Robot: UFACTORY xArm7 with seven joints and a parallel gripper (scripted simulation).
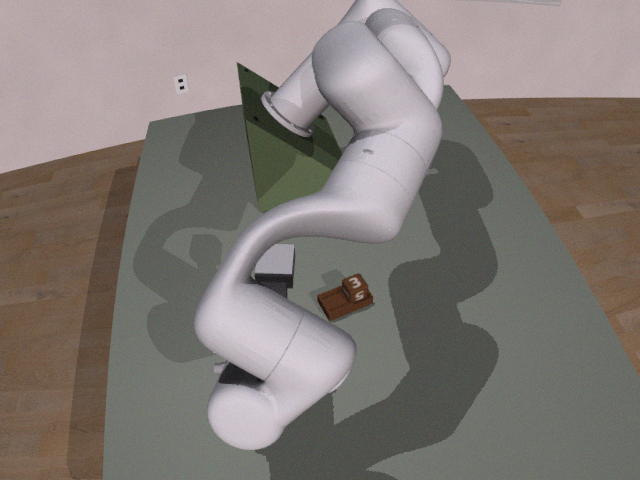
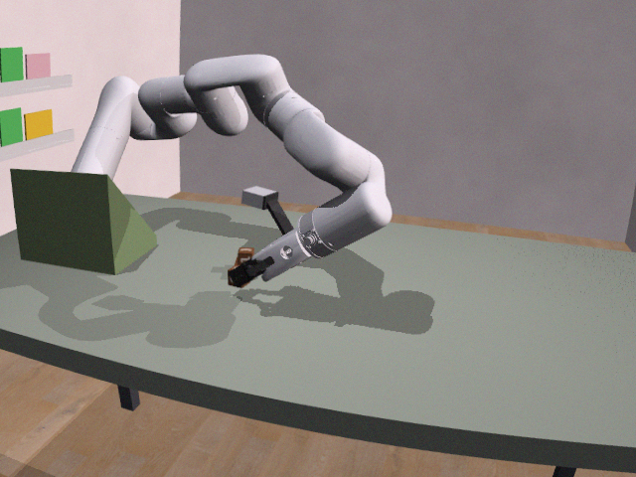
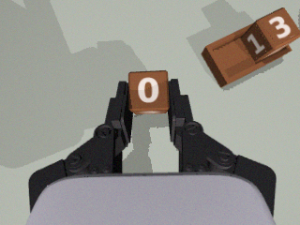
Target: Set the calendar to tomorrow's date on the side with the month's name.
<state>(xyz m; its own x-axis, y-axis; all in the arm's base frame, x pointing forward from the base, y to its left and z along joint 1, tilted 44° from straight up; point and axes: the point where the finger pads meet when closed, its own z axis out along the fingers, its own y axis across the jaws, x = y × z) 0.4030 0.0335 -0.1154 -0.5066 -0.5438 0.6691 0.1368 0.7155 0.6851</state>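
My gripper (image 3: 149, 93) (image 2: 238, 275) is shut on a brown cube (image 3: 148, 80). The cube shows a white 0, upright in the wrist view, and sits between the fingertips. The brown tray (image 1: 333, 304) (image 3: 229, 61) lies on the table, up and right of the held cube in the wrist view. The other cube (image 1: 355, 287) (image 3: 277, 34) (image 2: 245, 252) is at one end of the tray; the other end is empty. It shows a 3 and a 1 in the wrist view, a 3 and a 5 in the top view. The arm hides the gripper in the top view; the gripper mostly hides the tray in the exterior view.
A green wedge-shaped block (image 1: 289, 175) (image 2: 64, 221) stands by the arm's base. A light grey box (image 1: 275, 259) (image 2: 259, 196) on a dark bracket juts from the wrist. The arm reaches over the green-grey table (image 1: 170, 434) (image 2: 462, 359).
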